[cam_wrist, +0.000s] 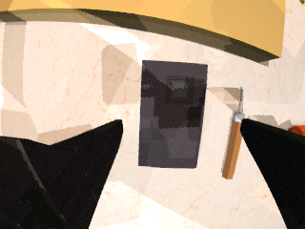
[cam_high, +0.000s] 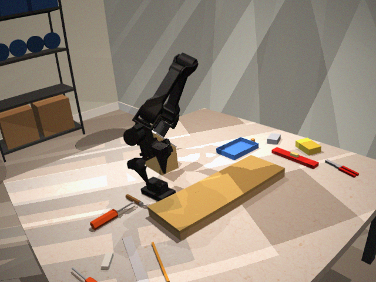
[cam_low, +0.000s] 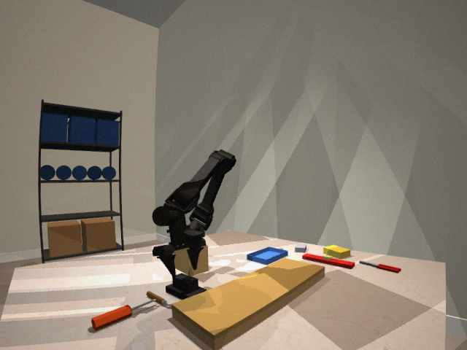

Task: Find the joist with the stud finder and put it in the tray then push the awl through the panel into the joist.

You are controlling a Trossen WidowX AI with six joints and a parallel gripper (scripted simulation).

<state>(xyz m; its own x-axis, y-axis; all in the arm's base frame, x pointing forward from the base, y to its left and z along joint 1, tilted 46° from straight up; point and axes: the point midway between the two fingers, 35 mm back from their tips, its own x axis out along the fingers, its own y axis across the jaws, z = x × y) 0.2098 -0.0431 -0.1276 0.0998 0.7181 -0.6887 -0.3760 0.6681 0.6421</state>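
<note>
The stud finder (cam_high: 157, 188) (cam_low: 184, 286) (cam_wrist: 172, 138), black with a small screen, lies flat beside the panel's near-left end. My gripper (cam_high: 155, 177) (cam_low: 184, 275) (cam_wrist: 183, 125) is open and empty, pointing down above it, with one finger to each side in the wrist view. The awl (cam_high: 133, 199) (cam_low: 155, 297) (cam_wrist: 231, 153) has a wooden handle and lies beside the stud finder, close to the right finger in the wrist view. The tan floor panel (cam_high: 212, 197) (cam_low: 249, 294) (cam_wrist: 191, 19) lies flat; no hole shows. The joist is hidden. The blue tray (cam_high: 225, 154) (cam_low: 257, 259) is empty.
An orange screwdriver (cam_high: 104, 219) (cam_low: 112, 317) lies beyond the awl. A tan upright block (cam_high: 171, 160) (cam_low: 201, 262) stands behind the gripper. A red level (cam_high: 306, 161) (cam_low: 341, 262), yellow block (cam_high: 308, 146) (cam_low: 336, 251), grey block (cam_high: 273, 138) (cam_low: 300, 247) and red-handled tool (cam_high: 348, 170) (cam_low: 388, 267) lie past the panel.
</note>
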